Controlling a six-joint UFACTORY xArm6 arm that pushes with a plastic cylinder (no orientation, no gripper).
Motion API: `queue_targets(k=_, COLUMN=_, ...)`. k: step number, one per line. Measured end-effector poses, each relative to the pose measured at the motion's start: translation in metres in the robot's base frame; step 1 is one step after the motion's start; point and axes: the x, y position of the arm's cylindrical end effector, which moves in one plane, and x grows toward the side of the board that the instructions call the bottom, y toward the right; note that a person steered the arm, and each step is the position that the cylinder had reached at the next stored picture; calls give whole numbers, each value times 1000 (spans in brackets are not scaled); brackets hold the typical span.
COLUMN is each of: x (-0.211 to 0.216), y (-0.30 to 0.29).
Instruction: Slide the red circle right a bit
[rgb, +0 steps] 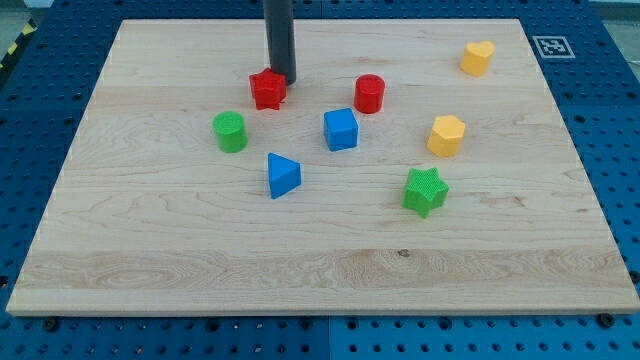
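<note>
No hand here; my tip (285, 79) holds nothing, touching the red star (267, 89) at upper centre. The red circle (369, 93) sits just right of it on the worktop (150, 230). Sweeping straight right could drag the star along or clip the red circle.

The board (320, 260) is pale wood with fine grain, set on a blue perforated surface (30, 340). On it lie a red circle (370, 93), a red star (267, 89), a green circle (229, 131) and a green star (425, 190). There are also a blue cube (341, 129), a blue triangle (282, 175), a yellow hexagon (446, 135) and a yellow heart (477, 57); my tip (284, 79) ends a dark grey rod.
</note>
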Motion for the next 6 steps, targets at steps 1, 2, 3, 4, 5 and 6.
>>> queue_targets(k=1, x=0, y=21)
queue_targets(k=2, x=3, y=47)
queue_targets(k=3, x=22, y=51)
queue_targets(k=4, x=39, y=61)
queue_targets(k=5, x=46, y=89)
queue_targets(k=6, x=46, y=112)
